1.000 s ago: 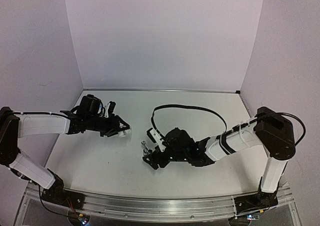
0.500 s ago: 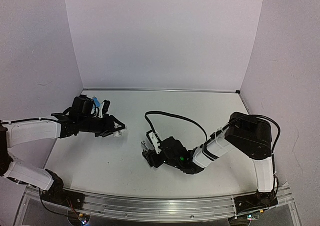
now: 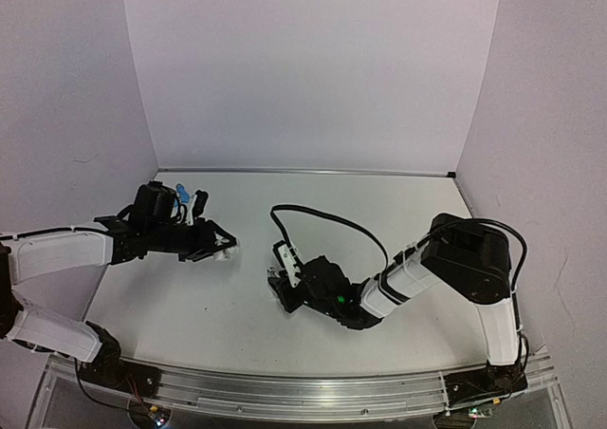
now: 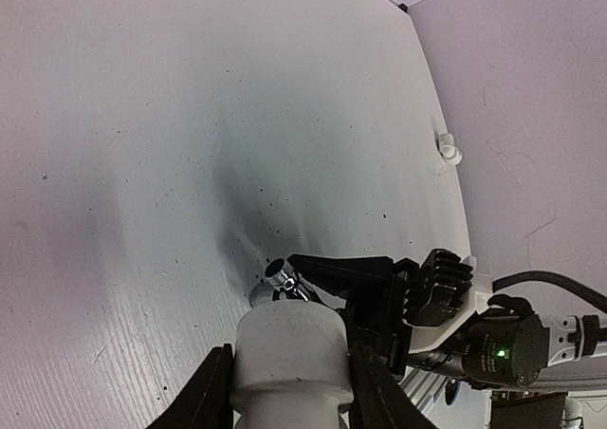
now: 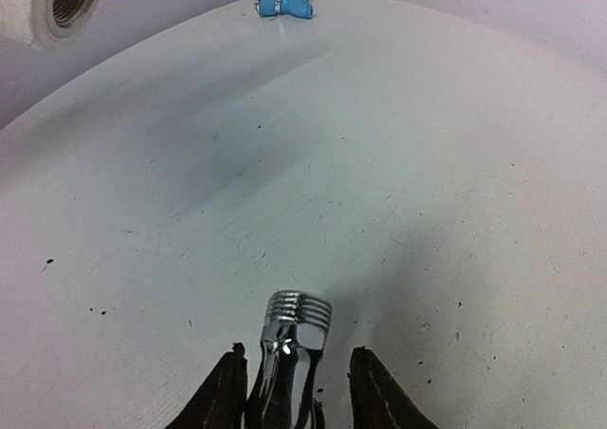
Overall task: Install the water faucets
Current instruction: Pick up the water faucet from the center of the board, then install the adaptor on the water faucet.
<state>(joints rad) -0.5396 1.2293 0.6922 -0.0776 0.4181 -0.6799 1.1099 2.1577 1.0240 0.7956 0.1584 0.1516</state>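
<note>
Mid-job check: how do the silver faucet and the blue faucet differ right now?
The silver faucet is shiny metal; the blue faucet is matte blue plastic. The silver faucet sits between the fingers of the right gripper, though a firm grip is unclear; the blue faucet lies free on the table, untouched. Shared: neither is in the white pipe fitting held by the left gripper.

Robotics lab test cell here: plain pale panels (image 3: 303, 68) box in a bare white table (image 3: 218, 325), and a left arm (image 3: 66, 249) and right arm (image 3: 465, 258) stand bolted to an aluminium rail (image 3: 313, 391) along the near edge.
</note>
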